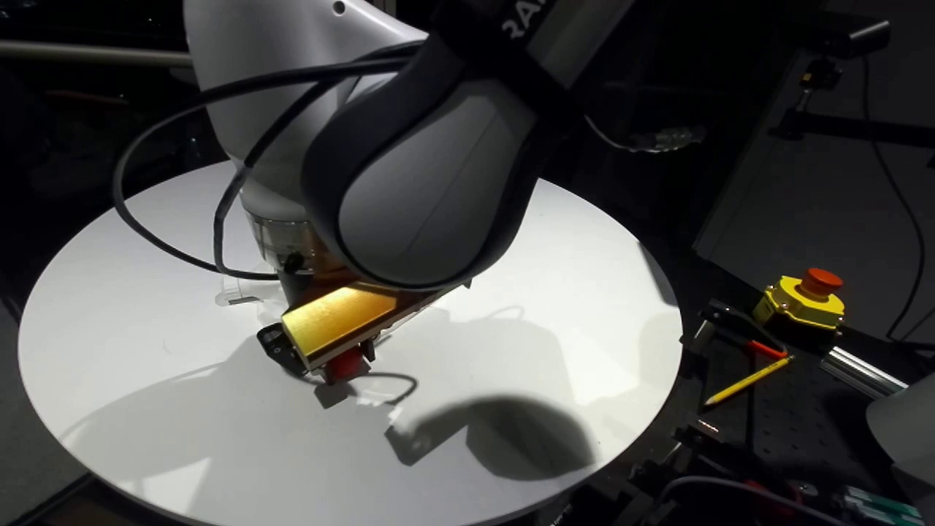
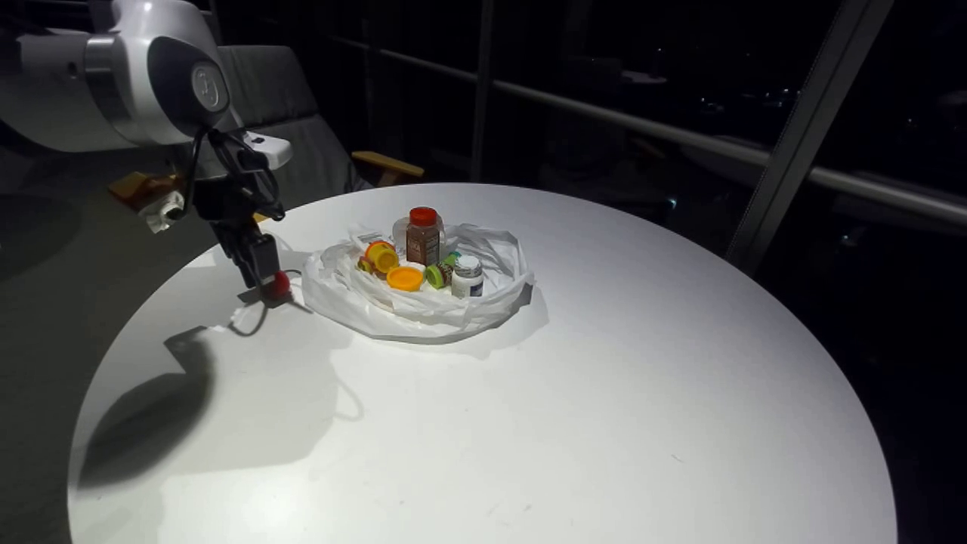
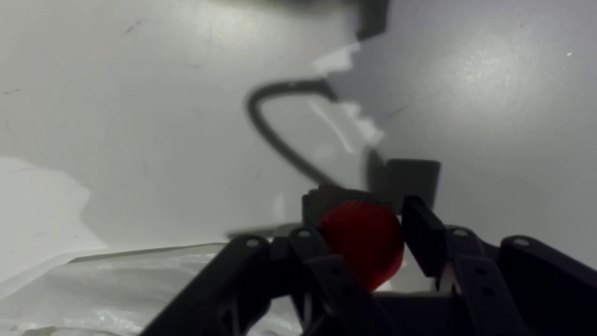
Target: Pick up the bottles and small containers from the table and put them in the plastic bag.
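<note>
1. Gripper [image 3: 366, 212], jaws half apart, clasps the red pot [image 3: 366, 242] close to the table [image 2: 566, 423], near the bag [image 2: 359, 321].
2. Likely step: securing this grasp; other containers [image 2: 406, 279] sit in the bag.
3. Next move: lift, cross over the bag, release.

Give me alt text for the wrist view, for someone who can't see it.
A rounded red item sits between the jaws of the dark gripper; whether it is gripped is hard to tell. The white table, partly in shadow, fills most of the background, and the wrinkled plastic bag shows at lower left.
</note>
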Available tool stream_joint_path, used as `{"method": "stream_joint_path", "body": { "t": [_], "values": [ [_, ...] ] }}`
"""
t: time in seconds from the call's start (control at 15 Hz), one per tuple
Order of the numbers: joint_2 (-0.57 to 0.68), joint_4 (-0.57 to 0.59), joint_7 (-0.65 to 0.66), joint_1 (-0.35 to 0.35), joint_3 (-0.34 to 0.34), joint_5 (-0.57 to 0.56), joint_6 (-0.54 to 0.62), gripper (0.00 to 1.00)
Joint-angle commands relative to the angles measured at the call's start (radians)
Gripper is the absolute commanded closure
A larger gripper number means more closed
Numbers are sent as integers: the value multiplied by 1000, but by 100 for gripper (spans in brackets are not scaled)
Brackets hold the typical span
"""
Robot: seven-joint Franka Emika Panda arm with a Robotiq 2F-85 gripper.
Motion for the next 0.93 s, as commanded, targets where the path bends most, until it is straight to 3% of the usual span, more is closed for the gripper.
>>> {"method": "stream_joint_path", "body": {
  "t": [0.0, 0.33, 0.53, 0.87],
  "values": [
    [-59, -3, 70, 55, -45, -45, -33, 77],
    [-173, 19, 318, 172, -188, -227, -92, 77],
    [-146, 110, 447, 146, -221, -330, -158, 77],
    [-24, 260, 547, 39, -207, -380, -226, 77]
  ]
}}
